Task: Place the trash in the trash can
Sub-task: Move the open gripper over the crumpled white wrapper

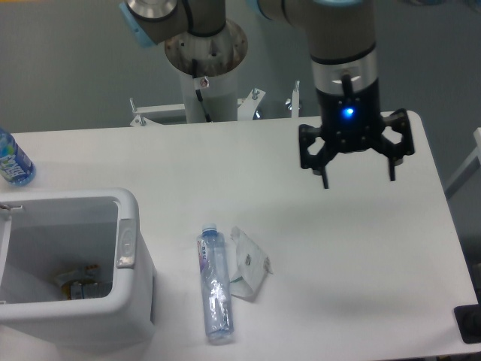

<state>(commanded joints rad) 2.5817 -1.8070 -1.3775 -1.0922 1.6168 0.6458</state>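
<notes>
A slim clear plastic bottle (213,283) with a pale blue cap lies on its side on the white table, cap pointing to the rear. Beside it on the right lies a small white wrinkly packet (249,263), touching or nearly touching the bottle. The white rectangular trash can (129,218) stands at the front left, with a grey oval latch on its right wall and some litter at its bottom. My gripper (358,179) hangs above the table at the right rear, well away from the trash, its two fingers spread open and holding nothing.
A blue-labelled, blue-tinted bottle (13,161) stands at the table's left edge behind the bin. The arm's white pedestal (204,83) rises at the rear centre. A dark object (470,323) sits at the front right corner.
</notes>
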